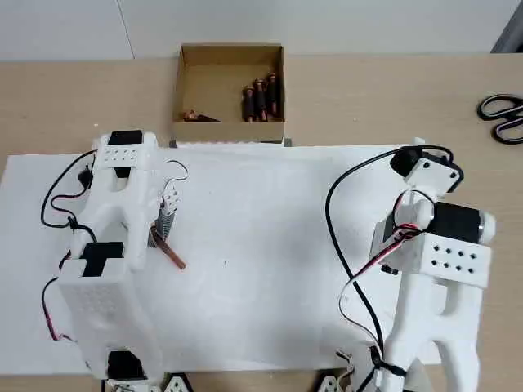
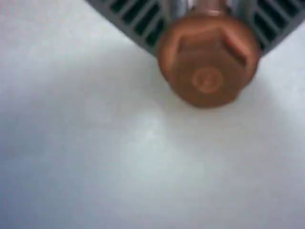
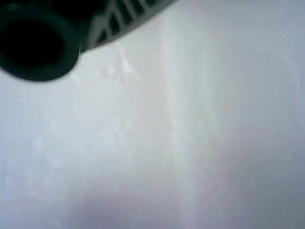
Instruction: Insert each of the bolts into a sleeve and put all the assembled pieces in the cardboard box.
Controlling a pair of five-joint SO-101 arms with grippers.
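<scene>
1. Copper bolt [image 1: 173, 255] is pinched in the left gripper [image 1: 162, 235], jaws narrowed right down on it. It's over the left part of the white sheet [image 1: 261, 245]. From above it slants out from under the arm toward the middle of the sheet.
2. Up close from the left wrist, the bolt's hex head faces the camera. Grey ribbed fingers [image 2: 133, 19] sit on either side behind it, with plain white sheet underneath.
3. Over on the right wrist, a black sleeve [image 3: 35, 45] shows with its open end toward the camera. One ribbed finger [image 3: 121, 19] of the right gripper [image 3: 52, 28] is pressed against its side, so that gripper looks clamped on the sleeve, over the white sheet.
4. From above, the right arm sits at the right edge of the sheet, well apart from the left one. The bolt and the sleeve are nowhere near each other.
5. The cardboard box [image 1: 230, 129] is at the far edge of the sheet, top open. A little cluster of assembled pieces [image 1: 261, 100], dark sleeves with copper showing, stands side by side toward its right wall. One more copper-and-dark bit lies by the front wall near the left corner; I can't tell exactly what it is.
6. Scissors [image 1: 502, 116] lie on the bare wooden table [image 1: 82, 98] at the far right, off the sheet.
</scene>
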